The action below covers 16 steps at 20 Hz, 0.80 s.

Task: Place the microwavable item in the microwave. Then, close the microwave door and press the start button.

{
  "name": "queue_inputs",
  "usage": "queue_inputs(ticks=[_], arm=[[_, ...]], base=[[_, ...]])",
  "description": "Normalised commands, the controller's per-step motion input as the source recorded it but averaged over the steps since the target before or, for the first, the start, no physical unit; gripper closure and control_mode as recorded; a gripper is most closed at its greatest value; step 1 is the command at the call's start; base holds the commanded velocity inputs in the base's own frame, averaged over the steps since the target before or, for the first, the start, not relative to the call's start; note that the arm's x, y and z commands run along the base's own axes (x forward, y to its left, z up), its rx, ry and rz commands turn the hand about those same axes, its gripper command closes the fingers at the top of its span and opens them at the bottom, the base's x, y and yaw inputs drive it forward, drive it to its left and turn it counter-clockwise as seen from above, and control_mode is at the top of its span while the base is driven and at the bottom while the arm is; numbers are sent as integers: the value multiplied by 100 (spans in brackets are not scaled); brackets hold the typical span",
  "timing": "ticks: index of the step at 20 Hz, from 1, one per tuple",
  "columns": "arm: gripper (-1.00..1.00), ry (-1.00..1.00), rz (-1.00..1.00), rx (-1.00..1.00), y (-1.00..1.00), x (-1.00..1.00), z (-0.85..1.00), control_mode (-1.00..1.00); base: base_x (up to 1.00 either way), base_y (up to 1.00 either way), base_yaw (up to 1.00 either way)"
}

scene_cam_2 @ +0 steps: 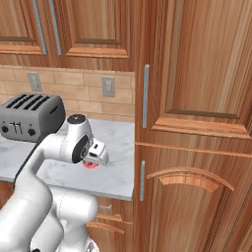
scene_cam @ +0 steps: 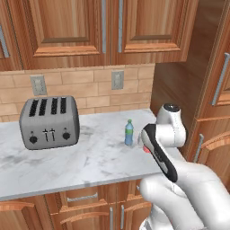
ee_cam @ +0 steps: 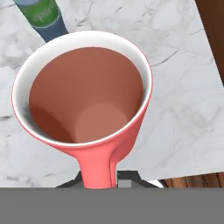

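The red cup (ee_cam: 87, 100) with its pale rim fills the hand view, open side toward the camera and empty. Its handle runs down between my two dark fingertips (ee_cam: 130, 176), which press on it from both sides, so my gripper (ee_cam: 107, 179) is shut on it. In the right base view the cup (scene_cam_2: 90, 165) peeks out under the hand (scene_cam_2: 96, 153), just over the marble counter (scene_cam_2: 113, 172). In the left base view only a red sliver (scene_cam: 146, 149) shows behind the arm. The microwave and its door are out of view.
A slim blue bottle with a green cap (scene_cam: 129, 132) stands close beside the cup (ee_cam: 43, 17). A silver toaster (scene_cam: 48, 122) sits at the counter's left. A tall wooden cabinet (scene_cam_2: 197, 123) walls the counter's right end, with upper cabinets overhead.
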Motion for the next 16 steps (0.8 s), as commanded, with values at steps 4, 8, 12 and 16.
queue_inputs(ticks=[4, 8, 12, 16], arm=[[100, -8, 0, 1, 0, -63, 98, -100], [100, -11, 0, 0, 0, -64, 100, -100], [100, -4, 0, 0, 3, -55, 99, -100], [100, 0, 0, 0, 15, -38, 78, -100]], base=[[0, 0, 0], [0, 0, 0], [0, 0, 0], [0, 0, 0]])
